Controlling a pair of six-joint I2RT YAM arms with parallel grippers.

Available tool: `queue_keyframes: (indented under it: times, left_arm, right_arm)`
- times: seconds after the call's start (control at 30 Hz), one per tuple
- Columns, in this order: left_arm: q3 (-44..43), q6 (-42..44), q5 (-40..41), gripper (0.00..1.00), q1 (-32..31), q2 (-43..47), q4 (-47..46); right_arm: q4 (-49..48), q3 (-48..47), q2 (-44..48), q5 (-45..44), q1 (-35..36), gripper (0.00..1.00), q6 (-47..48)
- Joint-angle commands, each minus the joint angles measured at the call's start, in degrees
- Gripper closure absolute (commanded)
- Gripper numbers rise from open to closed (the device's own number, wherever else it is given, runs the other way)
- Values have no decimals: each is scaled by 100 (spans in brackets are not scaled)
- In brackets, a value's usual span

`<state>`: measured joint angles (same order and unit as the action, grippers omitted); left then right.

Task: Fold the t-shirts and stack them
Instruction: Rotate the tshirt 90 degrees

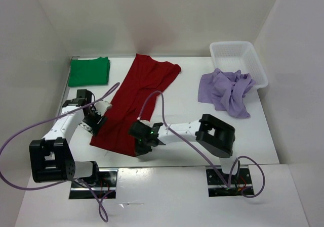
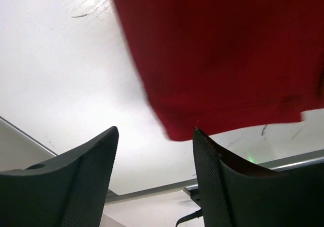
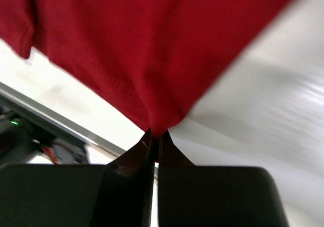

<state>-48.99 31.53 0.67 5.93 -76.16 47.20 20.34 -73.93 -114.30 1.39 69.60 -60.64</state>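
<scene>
The dark red t-shirt [image 1: 136, 98] lies lengthwise on a diagonal across the middle of the table. My right gripper [image 1: 145, 136] is shut on its near hem corner; in the right wrist view the red cloth [image 3: 152, 50] bunches into the closed fingertips [image 3: 157, 134]. My left gripper [image 1: 96, 117] stands open at the shirt's left edge. In the left wrist view the red hem corner [image 2: 228, 60] lies just beyond the right finger [image 2: 223, 181], with nothing between the fingers. The bright green t-shirt [image 1: 89, 71] sits folded at the back left. The pale lavender t-shirt [image 1: 228, 90] lies crumpled at the right.
A white lattice basket [image 1: 238, 59] stands at the back right, touching the lavender cloth. White walls enclose the table on three sides. The near table edge [image 1: 167, 165] runs just in front of the red shirt's hem. Purple cables loop from both arms.
</scene>
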Motion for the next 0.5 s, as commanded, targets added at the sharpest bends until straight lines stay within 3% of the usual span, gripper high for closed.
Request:
queue_keyframes:
  times: [0.0,0.17,0.37,0.4,0.47]
  left_arm:
    - [-251,82,-277,31,22,347,298]
    - [-646,205,-462,27,-48,366,351]
    - [-1016,82,-567,27,-628,-83,404]
    - [-1094,82,-568,27,-716,-83,404]
    - [-1147,29,-620,27,-997,-83,352]
  right_arm:
    - [23,922,776,-138,-114,100,-307]
    - [601,2171,1927,-385,-114,100,-694]
    - [1139,3384,3334,-446,-114,100,-1116]
    - [1191,3594,3692,-446,-114,91,-1203]
    - [1376,3736,4080,-446,-114,63,-1265]
